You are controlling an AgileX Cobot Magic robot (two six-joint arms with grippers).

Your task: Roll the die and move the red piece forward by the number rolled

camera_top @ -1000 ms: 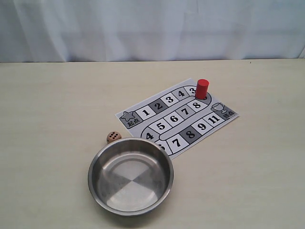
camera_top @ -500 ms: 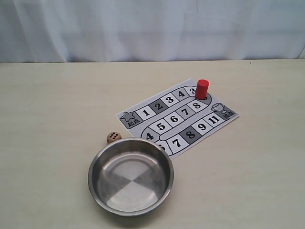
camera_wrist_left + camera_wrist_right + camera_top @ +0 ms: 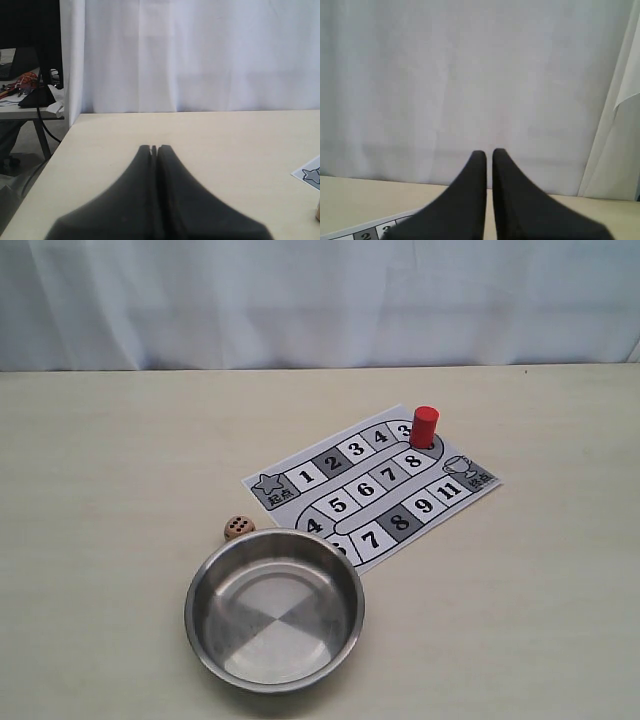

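The die (image 3: 238, 527) is a small tan cube with dark pips. It lies on the table just outside the far-left rim of the steel bowl (image 3: 274, 608). The red piece (image 3: 425, 427) stands upright at the far bend of the numbered paper board (image 3: 370, 485), beside the square marked 8. Neither gripper shows in the exterior view. In the left wrist view my left gripper (image 3: 154, 148) is shut and empty above bare table, with a sliver of the die (image 3: 318, 210) at the frame's edge. My right gripper (image 3: 489, 152) has its fingers nearly together, holding nothing.
The bowl has nothing in it and overlaps the board's near corner. The board's star corner (image 3: 311, 176) shows in the left wrist view. A white curtain (image 3: 320, 300) runs along the table's far edge. A table edge (image 3: 60, 145) and cluttered desk lie beyond my left gripper.
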